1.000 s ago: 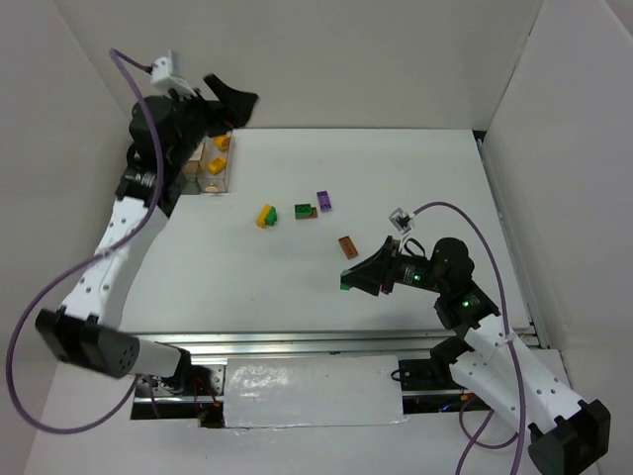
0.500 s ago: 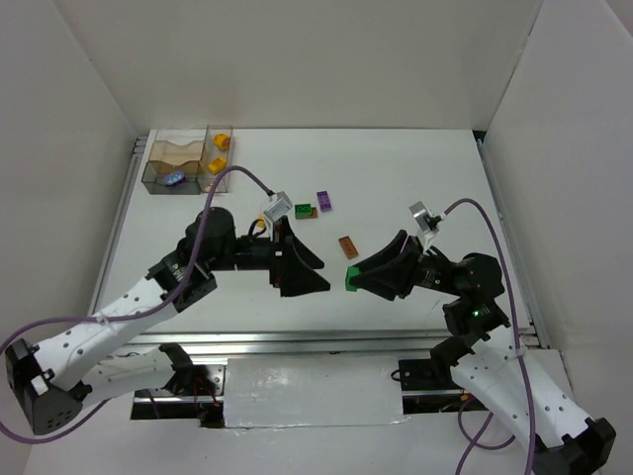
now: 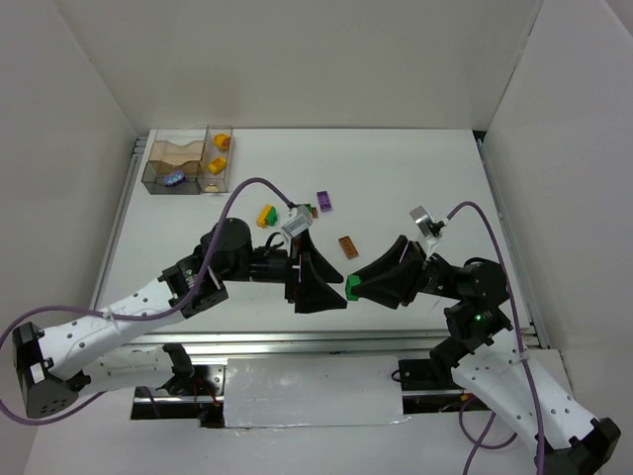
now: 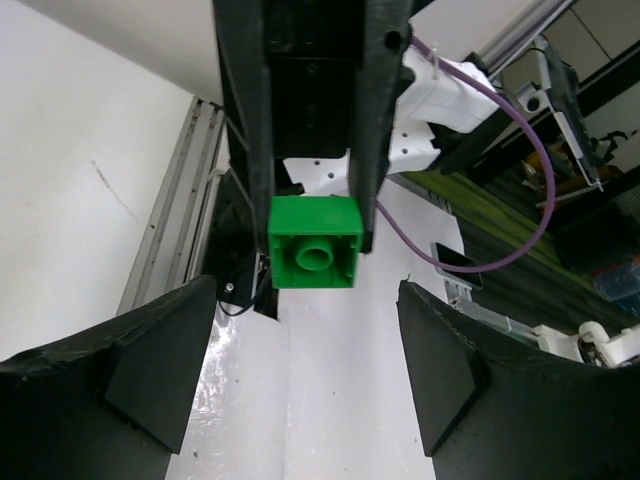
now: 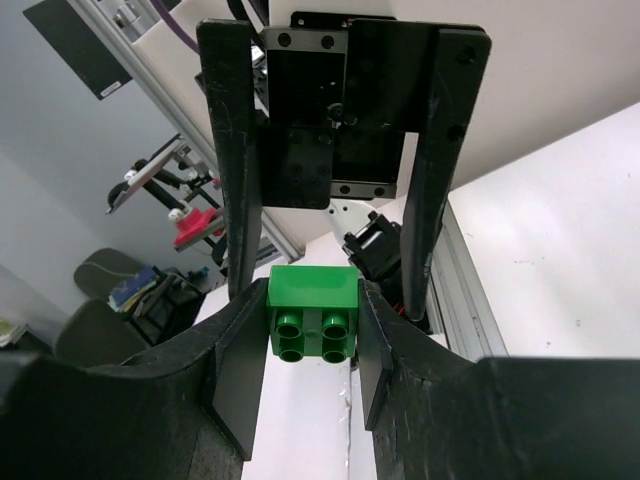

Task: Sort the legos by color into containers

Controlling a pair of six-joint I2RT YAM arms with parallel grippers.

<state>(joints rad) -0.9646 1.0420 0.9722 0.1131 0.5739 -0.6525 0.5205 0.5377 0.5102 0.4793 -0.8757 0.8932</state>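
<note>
1. Green lego (image 3: 351,286) (image 4: 315,242) (image 5: 315,315) is held above the counter (image 3: 415,168), pinched by its two sides between the fingers of the right gripper (image 3: 362,287) (image 5: 313,300) (studs face the right wrist camera, the hollow underside faces the left one).
2. Facing the green lego head-on is the left gripper (image 3: 336,290) (image 4: 305,290). Its fingers are spread wide, one on either side of the green lego. A gap shows on each side, so they do not touch it.
3. Near the green lego, on its far side, a brown lego (image 3: 347,245) lies on the counter. Farther beyond the green lego lies a purple lego (image 3: 323,201). A yellow-and-green pair of legos lies beyond it and to the left.
4. Well apart from the green lego, toward the far left corner, stand the containers (image 3: 205,158), joined side by side.
5. Of the two, the wider bin (image 3: 148,173) is the farther from the green lego. It holds a tan wavy insert (image 3: 176,150) and a rounded purple-blue piece (image 3: 175,179).
6. Nearer the green lego, the narrower bin (image 3: 229,158) holds two yellow-orange pieces (image 3: 218,165).
</note>
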